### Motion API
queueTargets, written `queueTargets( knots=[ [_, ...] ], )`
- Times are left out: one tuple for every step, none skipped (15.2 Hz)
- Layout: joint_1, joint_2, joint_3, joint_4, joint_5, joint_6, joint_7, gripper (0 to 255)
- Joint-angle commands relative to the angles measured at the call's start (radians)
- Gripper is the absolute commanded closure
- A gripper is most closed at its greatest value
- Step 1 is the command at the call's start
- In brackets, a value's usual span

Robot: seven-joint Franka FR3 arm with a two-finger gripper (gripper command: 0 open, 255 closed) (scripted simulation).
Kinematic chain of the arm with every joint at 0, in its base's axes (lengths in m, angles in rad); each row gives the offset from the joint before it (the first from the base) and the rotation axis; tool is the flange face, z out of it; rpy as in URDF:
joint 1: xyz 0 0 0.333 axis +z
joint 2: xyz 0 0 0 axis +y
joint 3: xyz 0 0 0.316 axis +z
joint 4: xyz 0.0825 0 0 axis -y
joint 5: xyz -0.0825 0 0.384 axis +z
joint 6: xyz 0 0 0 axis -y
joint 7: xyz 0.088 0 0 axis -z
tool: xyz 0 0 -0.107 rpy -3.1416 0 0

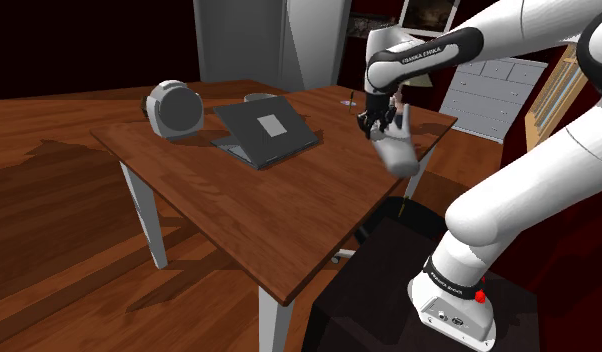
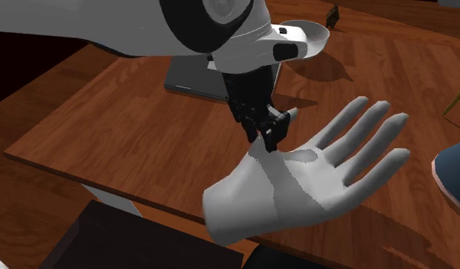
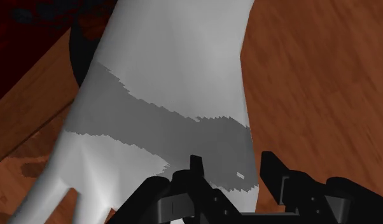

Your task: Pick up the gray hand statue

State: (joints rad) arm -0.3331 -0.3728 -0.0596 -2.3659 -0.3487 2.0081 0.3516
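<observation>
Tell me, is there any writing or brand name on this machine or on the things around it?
"FRANKA EMIKA": white letters on the dark forearm band of the white arm.
Dark base band low on the arm: some lettering, too small to read.
Grey hand statue and laptop: no writing visible.

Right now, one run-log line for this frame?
phase: lift | gripper: shut on hand statue edge | pose: tilted, appears off table, near its edge | laptop: on table, apart
</observation>
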Motion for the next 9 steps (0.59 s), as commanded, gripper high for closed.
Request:
queueTargets(
  knots=[
    [0.001, -0.009, 0.001, 0.02, 0.003, -0.026, -0.009, 255],
    [0.001, -0.013, 0.001, 0.031, 0.005, -0.04, -0.013, 255],
    [0.002, -0.015, 0.002, 0.041, 0.007, -0.053, -0.017, 255],
    [0.002, -0.018, 0.003, 0.052, 0.009, -0.066, -0.02, 255],
    [0.003, -0.02, 0.004, 0.064, 0.011, -0.079, -0.024, 255],
    [0.003, -0.022, 0.004, 0.075, 0.013, -0.092, -0.028, 255],
    [0.004, -0.024, 0.005, 0.087, 0.015, -0.105, -0.032, 255],
    [0.004, -0.025, 0.005, 0.088, 0.015, -0.107, -0.032, 255],
    [0.004, -0.025, 0.005, 0.088, 0.015, -0.107, -0.032, 255]
  ],
)
